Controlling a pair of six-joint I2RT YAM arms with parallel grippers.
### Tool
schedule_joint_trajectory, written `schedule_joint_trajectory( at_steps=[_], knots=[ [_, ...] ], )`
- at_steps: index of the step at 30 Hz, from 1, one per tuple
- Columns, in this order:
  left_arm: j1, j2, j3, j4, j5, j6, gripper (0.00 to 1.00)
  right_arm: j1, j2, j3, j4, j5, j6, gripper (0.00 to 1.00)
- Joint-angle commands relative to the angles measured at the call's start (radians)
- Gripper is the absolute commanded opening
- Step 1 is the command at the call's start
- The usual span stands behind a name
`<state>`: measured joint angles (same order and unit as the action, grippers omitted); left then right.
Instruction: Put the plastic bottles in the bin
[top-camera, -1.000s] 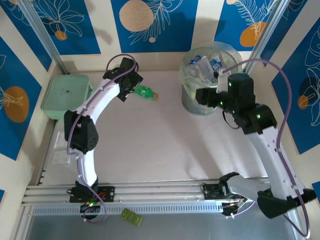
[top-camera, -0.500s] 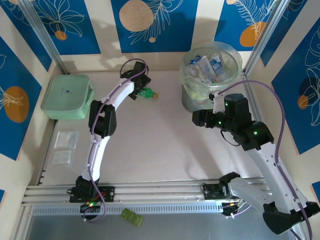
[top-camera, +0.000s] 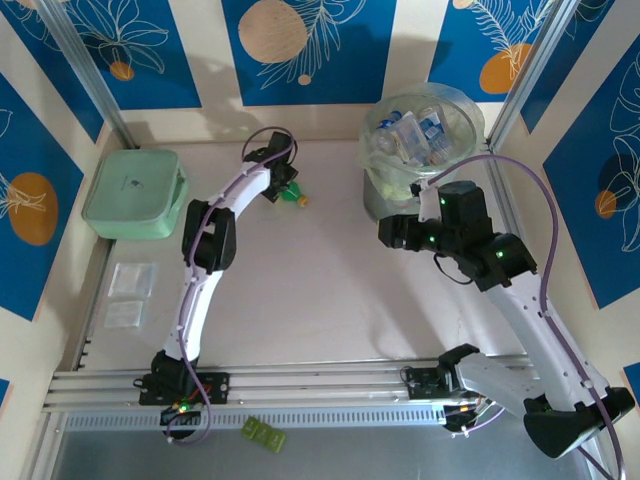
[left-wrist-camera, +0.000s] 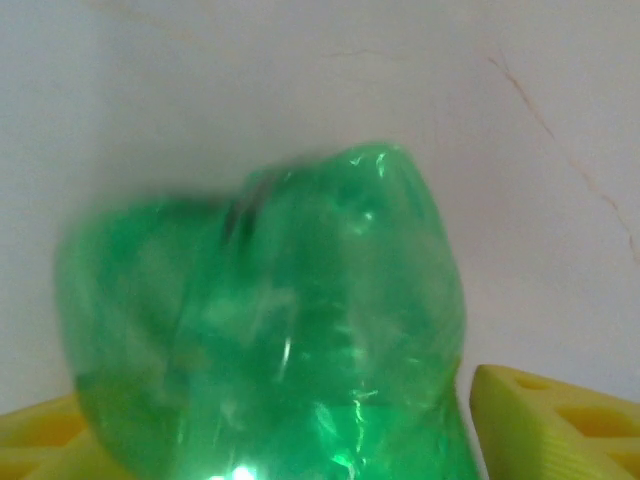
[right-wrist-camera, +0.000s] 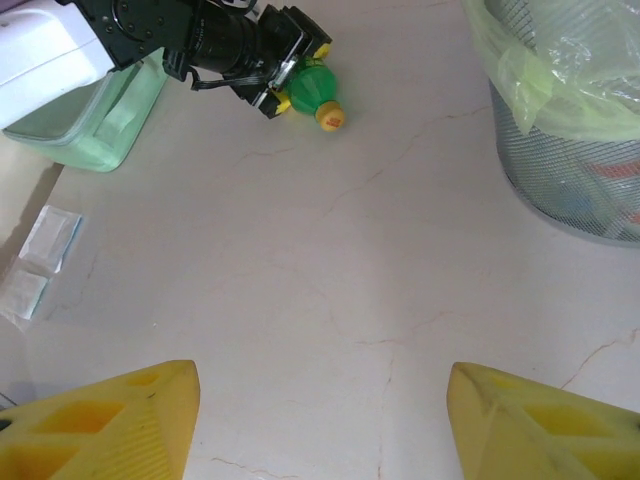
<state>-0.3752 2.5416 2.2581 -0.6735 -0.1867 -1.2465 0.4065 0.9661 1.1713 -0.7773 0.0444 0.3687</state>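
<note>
My left pincer (right-wrist-camera: 297, 78) straddles green bottle (left-wrist-camera: 280, 320) left of bin (top-camera: 385, 205); clamped or not, cannot tell. Right pincer (right-wrist-camera: 320, 425) wide, empty.

arms (top-camera: 197, 300): white shells, black joints | cables (top-camera: 553, 215): purple | pincer fingers (right-wrist-camera: 100, 420): yellow, hollow-ribbed

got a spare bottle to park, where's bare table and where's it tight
Barest: the table middle between both arms. A smaller patch between the green box and the left arm. Tight beside the bin near the right gripper, and around the left gripper at the green bottle.
</note>
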Motion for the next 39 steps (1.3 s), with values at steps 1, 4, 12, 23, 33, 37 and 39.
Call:
schedule_joint_trajectory(
  at_steps=[1,4,12,23,33,37,39],
  knots=[
    [0.025,-0.038,-0.067,0.014,0.001,0.019,0.58,0.019,-0.009,0.012,0.015,-0.015,0.036,0.66],
    [0.028,-0.11,-0.16,0.054,-0.001,0.044,0.56,0.041,-0.018,0.012,0.021,0.001,0.044,0.66],
    [0.025,-0.387,-0.453,0.13,0.105,0.105,0.58,0.083,-0.058,0.036,0.01,0.025,0.074,0.66],
    [-0.076,-0.996,-1.053,0.561,0.443,0.393,0.51,0.092,-0.123,0.015,0.017,-0.005,0.146,0.66],
    [-0.208,-1.405,-1.295,0.774,0.781,0.598,0.49,0.094,-0.158,-0.01,0.147,-0.185,0.248,0.68],
    [-0.269,-1.487,-1.326,0.764,0.849,0.729,0.48,0.094,-0.137,0.011,0.219,-0.317,0.272,0.76],
    [-0.297,-1.521,-1.327,0.734,0.845,0.805,0.46,0.095,-0.123,0.015,0.258,-0.379,0.295,0.8]
  ],
)
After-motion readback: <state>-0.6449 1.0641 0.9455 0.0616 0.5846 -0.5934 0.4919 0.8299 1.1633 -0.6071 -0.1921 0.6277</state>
